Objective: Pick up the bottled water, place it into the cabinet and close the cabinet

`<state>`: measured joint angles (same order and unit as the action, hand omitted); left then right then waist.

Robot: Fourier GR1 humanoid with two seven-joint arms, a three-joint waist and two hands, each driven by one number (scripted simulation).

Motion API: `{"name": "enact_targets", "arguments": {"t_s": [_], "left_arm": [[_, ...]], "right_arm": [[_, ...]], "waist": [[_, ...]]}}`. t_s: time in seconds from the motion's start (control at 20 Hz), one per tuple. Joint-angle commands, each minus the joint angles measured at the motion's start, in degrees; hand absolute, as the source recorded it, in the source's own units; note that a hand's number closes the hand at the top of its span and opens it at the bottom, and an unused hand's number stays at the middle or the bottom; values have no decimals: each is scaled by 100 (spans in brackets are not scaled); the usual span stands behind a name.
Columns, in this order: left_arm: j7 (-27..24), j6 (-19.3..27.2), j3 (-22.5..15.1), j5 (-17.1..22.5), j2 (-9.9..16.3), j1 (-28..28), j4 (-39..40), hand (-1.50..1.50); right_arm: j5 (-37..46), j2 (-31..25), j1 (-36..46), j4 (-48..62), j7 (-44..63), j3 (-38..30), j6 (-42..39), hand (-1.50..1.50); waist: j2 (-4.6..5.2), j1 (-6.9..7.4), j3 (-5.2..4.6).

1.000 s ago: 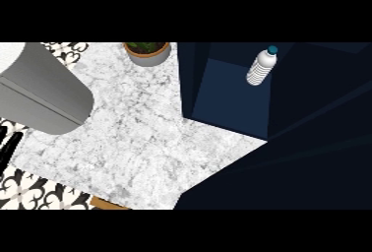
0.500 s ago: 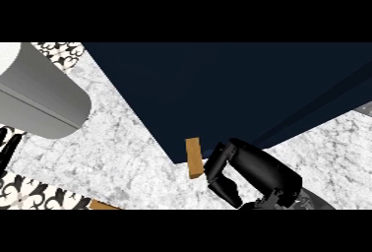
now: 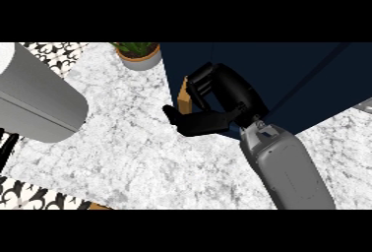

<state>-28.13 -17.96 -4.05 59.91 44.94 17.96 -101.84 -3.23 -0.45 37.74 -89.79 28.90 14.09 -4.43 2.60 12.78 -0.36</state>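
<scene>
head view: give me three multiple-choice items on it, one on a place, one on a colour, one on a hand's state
1. Where is the small potted plant in its terracotta pot?
A. top of the view, left of the dark navy cabinet
B. lower right corner
C. on top of the grey forearm

2. What colour is the counter top?
A. plain red
B. white and grey marble
C. solid green

3. How is the robot's right hand posed?
A. flat and open on the counter
B. fingers curled at the light wooden cabinet handle
C. out of view

Answers:
1 A, the pot sits at the top edge beside the cabinet's left side.
2 B, the surface is veined white and grey.
3 B, the black hand wraps at the wooden handle on the cabinet's edge.
</scene>
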Motion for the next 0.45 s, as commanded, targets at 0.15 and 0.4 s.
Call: {"name": "enact_targets", "arguments": {"t_s": [0.15, 0.4], "left_arm": [[-32, -103, 56, 19, -17, 106, 62, -150], [-12, -181, -3, -24, -39, 134, 84, -150]], "right_arm": [[-454, 45, 1217, 1378, -125, -693, 1100, -150], [-632, 45, 1494, 1799, -280, -467, 1491, -150]], "waist": [[4, -52, 21], [3, -81, 17]]}}
